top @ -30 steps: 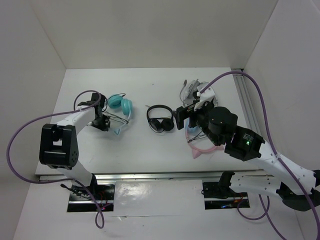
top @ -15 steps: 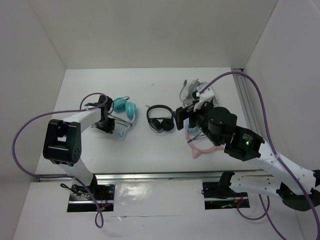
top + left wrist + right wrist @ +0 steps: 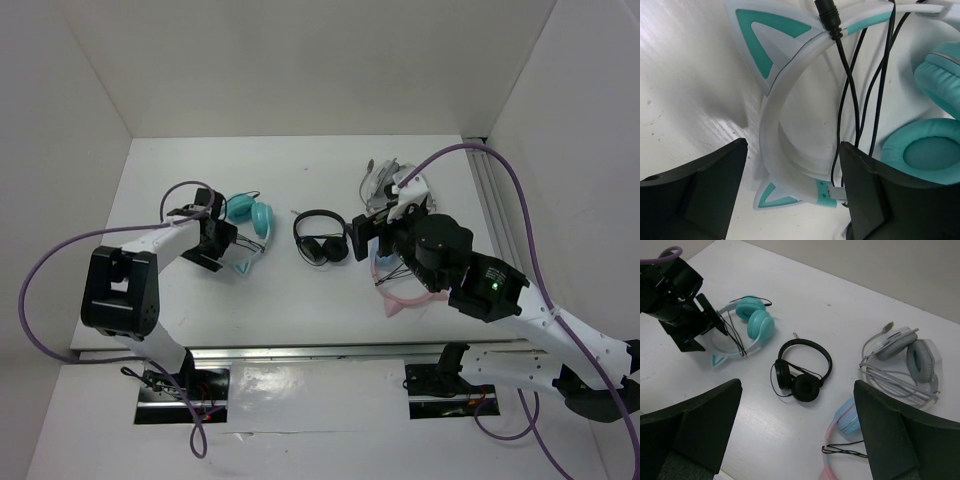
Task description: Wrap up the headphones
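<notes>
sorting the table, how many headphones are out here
4: teal cat-ear headphones at left, black pair mid-table, grey pair far right, pink-banded pair near right, partly hidden.

No legible text, labels, brands, numbers — none readable

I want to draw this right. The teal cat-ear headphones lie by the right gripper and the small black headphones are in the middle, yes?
Not quite. The teal cat-ear headphones lie by the left gripper, not the right gripper, as the top view shows. The small black headphones are in the middle.
</notes>
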{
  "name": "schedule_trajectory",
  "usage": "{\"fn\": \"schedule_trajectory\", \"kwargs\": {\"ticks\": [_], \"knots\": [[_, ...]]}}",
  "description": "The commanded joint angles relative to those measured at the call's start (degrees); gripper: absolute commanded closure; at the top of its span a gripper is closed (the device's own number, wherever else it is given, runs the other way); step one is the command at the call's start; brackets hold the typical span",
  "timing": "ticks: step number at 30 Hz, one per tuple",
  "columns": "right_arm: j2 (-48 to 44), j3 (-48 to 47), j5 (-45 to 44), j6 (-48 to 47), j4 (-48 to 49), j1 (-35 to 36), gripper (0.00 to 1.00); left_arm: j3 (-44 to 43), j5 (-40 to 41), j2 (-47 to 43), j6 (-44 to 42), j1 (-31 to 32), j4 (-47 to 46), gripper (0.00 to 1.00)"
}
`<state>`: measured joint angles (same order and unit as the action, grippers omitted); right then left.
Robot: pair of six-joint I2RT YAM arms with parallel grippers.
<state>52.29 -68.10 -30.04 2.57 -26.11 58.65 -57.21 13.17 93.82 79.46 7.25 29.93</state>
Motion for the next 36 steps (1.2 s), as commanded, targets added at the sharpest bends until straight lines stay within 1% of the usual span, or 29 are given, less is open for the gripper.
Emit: {"fn": "schedule_trajectory", "kwargs": {"ticks": [1,2,3,4,5,6,7,9,10,12,13,14,16,17,18,19,20,21,22,23,25,27,29,33,36], "knots": [[-0.8,-1.9,-1.3,0.6,-1.2,0.5,0.00,1.2,-0.1,-4.0,-0.9,0.9,-1.3,0.13],[-0.8,-1.9,-1.3,0.6,-1.2,0.5,0.00,1.2,-0.1,-6.2,-0.9,1.6,-1.8,0.11],[-0.8,-1.9,-1.3,0.6,-1.2,0.5,0.00,1.8,-0.1,-7.5,-0.9,2.2,-1.8,0.04],[-0.8,-1.9,-1.3,0.6,-1.2,0.5,0.00,1.8,0.5,-9.1,-2.2,2.8,-1.8,0.00],[-0.8,-1.9,-1.3,1.3,-0.7,0.5,0.00,1.8,1.2,-10.7,-2.7,4.3,-1.8,0.00],[-0.8,-1.9,-1.3,1.3,-0.7,0.5,0.00,1.8,2.1,-14.2,-3.3,5.3,-1.3,0.00],[-0.8,-1.9,-1.3,3.0,-1.2,0.5,0.00,1.1,4.6,-16.1,-3.3,6.3,-0.5,0.00],[0.7,-2.8,-1.9,4.5,-3.1,0.5,0.00,0.6,6.5,-20.1,-4.3,8.0,1.3,0.00],[0.7,-3.6,-2.6,5.8,-3.1,0.5,0.00,0.6,7.1,-24.1,-5.1,8.5,1.4,0.00],[0.7,-4.4,-3.1,7.3,-3.8,0.5,0.00,0.6,7.8,-28.2,-8.6,9.0,2.2,0.00],[0.7,-4.4,-3.1,8.9,-5.4,0.5,0.00,-0.5,8.4,-30.3,-10.7,9.0,4.0,0.00],[0.7,-5.0,-2.4,9.9,-6.4,0.5,0.00,-1.1,8.9,-34.8,-15.4,10.1,4.9,0.00],[-0.8,-5.9,-1.8,11.6,-9.5,0.5,0.00,-1.6,9.5,-40.0,-20.8,12.1,6.4,0.00],[-1.4,-5.9,-1.2,12.1,-10.2,0.5,0.00,-1.6,8.1,-42.7,-26.5,12.1,7.6,0.00],[-2.1,-5.9,-1.2,12.7,-10.9,0.5,0.00,-1.6,8.1,-48.9,-29.2,13.6,8.3,0.00],[-3.8,-5.9,-1.2,12.7,-12.0,0.5,0.00,-1.1,6.8,-52.3,-32.1,13.6,8.3,0.00],[-4.6,-5.9,-1.7,12.7,-12.0,0.5,0.00,-1.1,6.1,-55.6,-36.8,13.6,10.2,0.00],[-5.4,-5.0,-1.7,12.7,-13.3,0.5,0.00,-1.1,5.1,-61.7,-38.7,14.1,11.5,0.00],[-6.8,-4.3,-1.7,12.7,-13.9,0.5,0.00,-1.1,5.1,-64.5,-40.2,14.1,12.8,0.00],[-7.4,-3.7,-2.2,12.7,-14.7,0.5,0.00,-2.1,3.6,-67.0,-43.0,14.1,15.9,0.00],[-9.0,-3.7,-2.8,13.3,-17.0,0.5,0.00,-3.9,4.1,-72.3,-43.1,14.1,20.3,0.00],[-10.6,-3.0,-2.8,13.8,-17.7,0.5,0.00,-6.9,3.4,-74.1,-43.6,14.1,26.0,0.00],[-12.7,-2.5,-2.1,14.8,-19.1,0.5,0.00,-9.2,3.4,-76.5,-43.0,14.1,29.6,0.00],[-16.0,-1.8,-5.5,15.4,-22.0,0.5,0.00,-9.9,2.2,-82.3,-43.0,14.1,32.8,0.00],[-17.4,-1.8,-6.2,15.4,-23.5,0.5,0.00,-10.5,3.8,-85.3,-42.3,14.1,35.3,0.00]]}}
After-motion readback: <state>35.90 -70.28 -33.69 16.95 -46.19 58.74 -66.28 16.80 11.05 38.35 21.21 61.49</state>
